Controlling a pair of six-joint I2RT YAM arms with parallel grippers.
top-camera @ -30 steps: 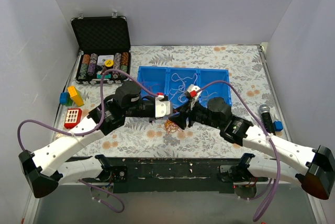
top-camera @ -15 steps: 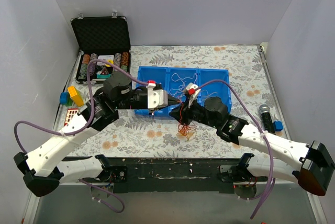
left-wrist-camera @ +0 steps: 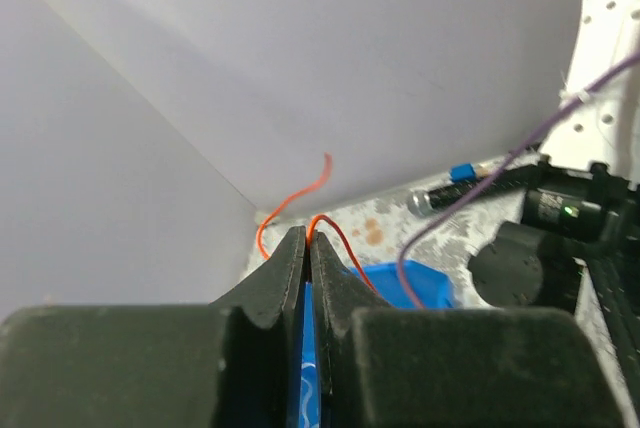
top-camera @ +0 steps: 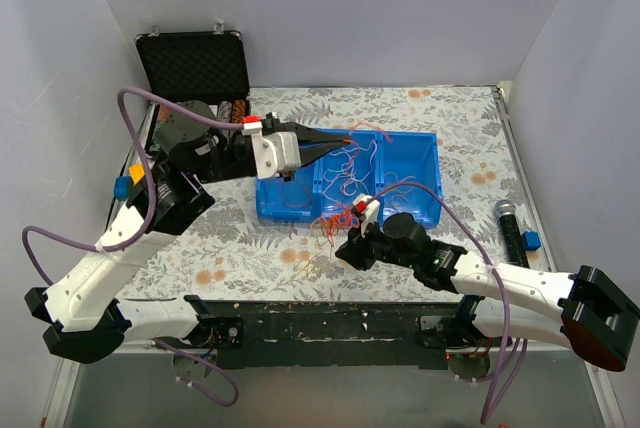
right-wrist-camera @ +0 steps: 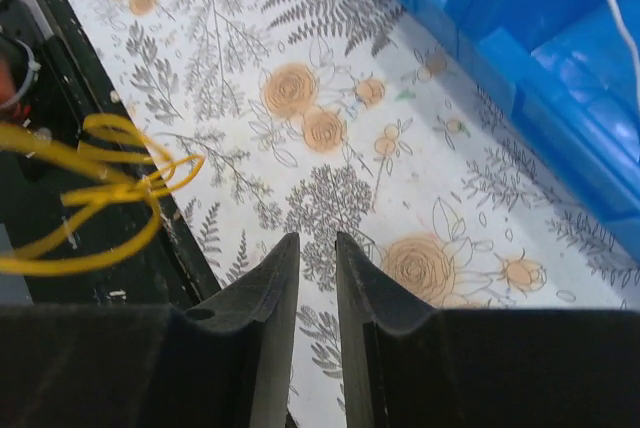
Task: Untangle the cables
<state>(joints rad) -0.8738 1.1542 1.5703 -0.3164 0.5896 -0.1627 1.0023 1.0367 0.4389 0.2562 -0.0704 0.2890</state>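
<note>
1. Left gripper (top-camera: pixel 338 142) is clenched on a thin orange wire (left-wrist-camera: pixel 322 170). In the left wrist view the jaws meet on it, and its loose end curls up just past the tips.
2. Right gripper (top-camera: pixel 345 246) looks released. In its own wrist view the jaws stand a narrow slit apart, with only the flowered cloth (right-wrist-camera: pixel 330 128) showing between them. Yellow loops (right-wrist-camera: pixel 100 188) hang at the left of that frame, beside the fingers and not between them.
3. Half a second ago the two grippers were close together at the lower centre of the top view, with the cables (top-camera: pixel 345 188) dangling as one tight clump beneath them. Since then the left arm has risen and swung toward the upper left, carrying its wire up over the blue tray (top-camera: pixel 412 168). The right arm has drawn back toward the bottom edge.
4. That pull has opened the clump into long, loose strands, which I judge to be real progress. A red and orange knot still sits low in the bundle, near the right gripper, so the cables are not yet separate.
5. The long axis of the bundle now runs roughly top to bottom in the top view. It goes from the left gripper's tips, just above centre, down across the tray's front wall to the cloth at lower centre. The free end at the top points toward the right.
</note>
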